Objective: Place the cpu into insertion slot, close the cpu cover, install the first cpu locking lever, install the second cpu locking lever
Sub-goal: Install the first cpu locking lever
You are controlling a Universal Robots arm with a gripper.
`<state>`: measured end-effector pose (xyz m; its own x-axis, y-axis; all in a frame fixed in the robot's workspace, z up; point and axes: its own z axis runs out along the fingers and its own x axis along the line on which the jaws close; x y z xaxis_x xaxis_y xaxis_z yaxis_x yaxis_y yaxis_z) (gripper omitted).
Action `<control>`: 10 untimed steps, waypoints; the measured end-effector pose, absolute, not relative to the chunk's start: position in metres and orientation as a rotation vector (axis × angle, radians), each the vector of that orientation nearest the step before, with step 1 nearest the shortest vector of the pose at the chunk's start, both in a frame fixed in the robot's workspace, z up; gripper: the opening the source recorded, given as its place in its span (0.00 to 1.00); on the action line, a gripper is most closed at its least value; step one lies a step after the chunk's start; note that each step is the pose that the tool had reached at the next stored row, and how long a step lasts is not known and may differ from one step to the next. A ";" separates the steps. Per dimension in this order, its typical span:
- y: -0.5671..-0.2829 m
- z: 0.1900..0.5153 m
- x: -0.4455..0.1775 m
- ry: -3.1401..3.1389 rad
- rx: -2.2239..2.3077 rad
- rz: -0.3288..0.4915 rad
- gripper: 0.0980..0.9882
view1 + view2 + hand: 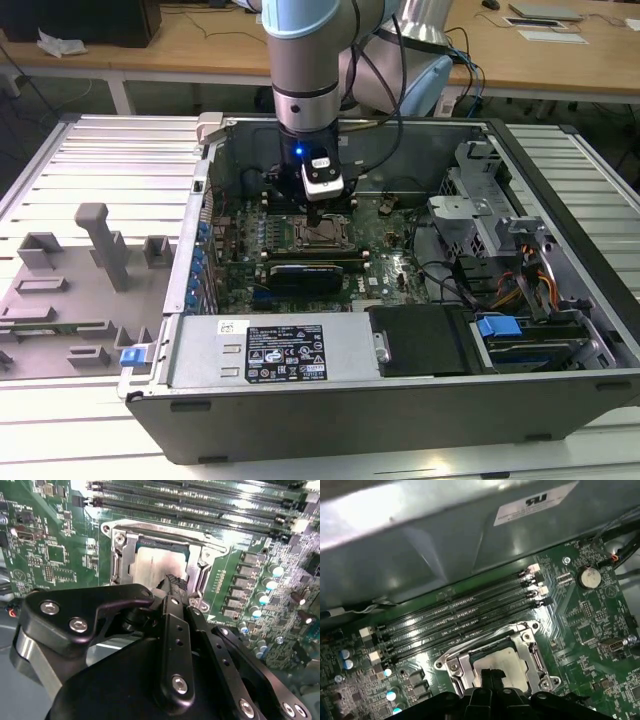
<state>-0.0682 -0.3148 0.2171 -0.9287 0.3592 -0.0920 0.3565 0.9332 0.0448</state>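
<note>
Inside the open computer case on the table, memory slots run just beside the insertion slot. The cpu lies in that slot, framed by the cpu cover. The end effector hangs right over the chip; it is clenched on nothing.

The arm hangs straight down into the open computer case, its grey wrist section vertical with a blue light showing near the lower end. Below it the gripper points down at the cpu, directly over it. In both wrist views the black jaws sit drawn together, their narrow tips just above the cpu's metal top, nothing held between them.
</note>
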 end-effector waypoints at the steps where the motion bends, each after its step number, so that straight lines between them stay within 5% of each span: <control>1: -0.315 0.217 -0.068 2.994 0.541 0.040 0.01; 10: -0.315 0.215 -0.058 3.040 0.307 0.041 0.01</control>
